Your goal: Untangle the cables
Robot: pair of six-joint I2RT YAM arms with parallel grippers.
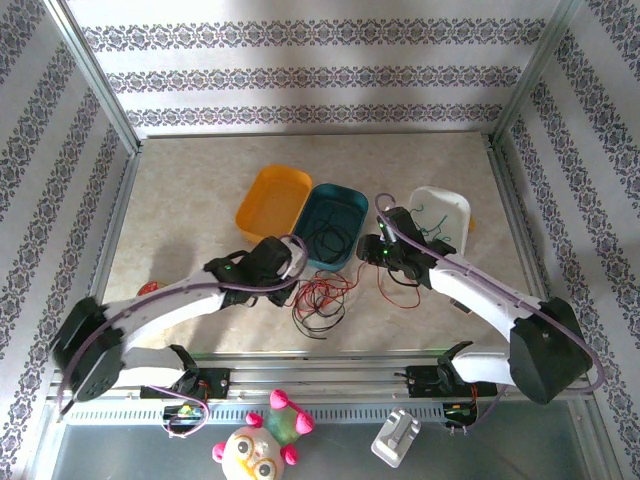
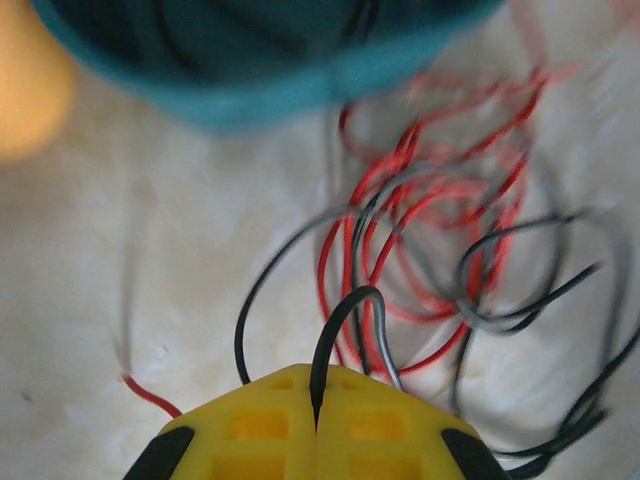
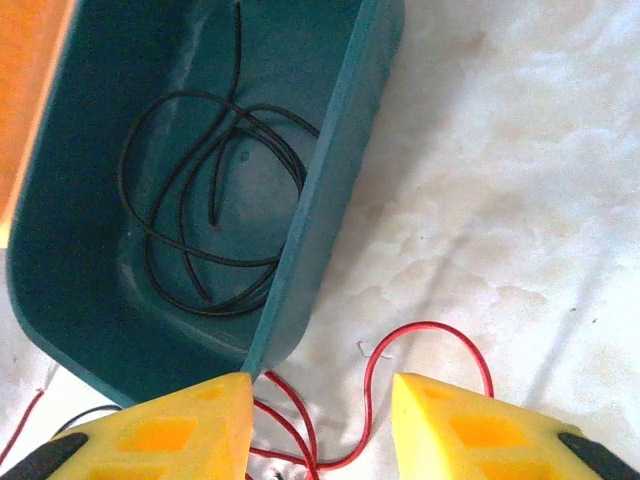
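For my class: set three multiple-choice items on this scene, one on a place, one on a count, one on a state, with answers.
1. Where does the coiled black cable lie? A in the teal bin; B in a drawer; C on a shelf.
2. How many bins stand on the table? A one; B three; C six.
3. The left gripper is: A wide open; B shut on a black cable; C shut on a spoon.
Answers: 1 A, it lies inside that bin. 2 B, orange bin, teal bin, white bin. 3 B, it pinches the cable.
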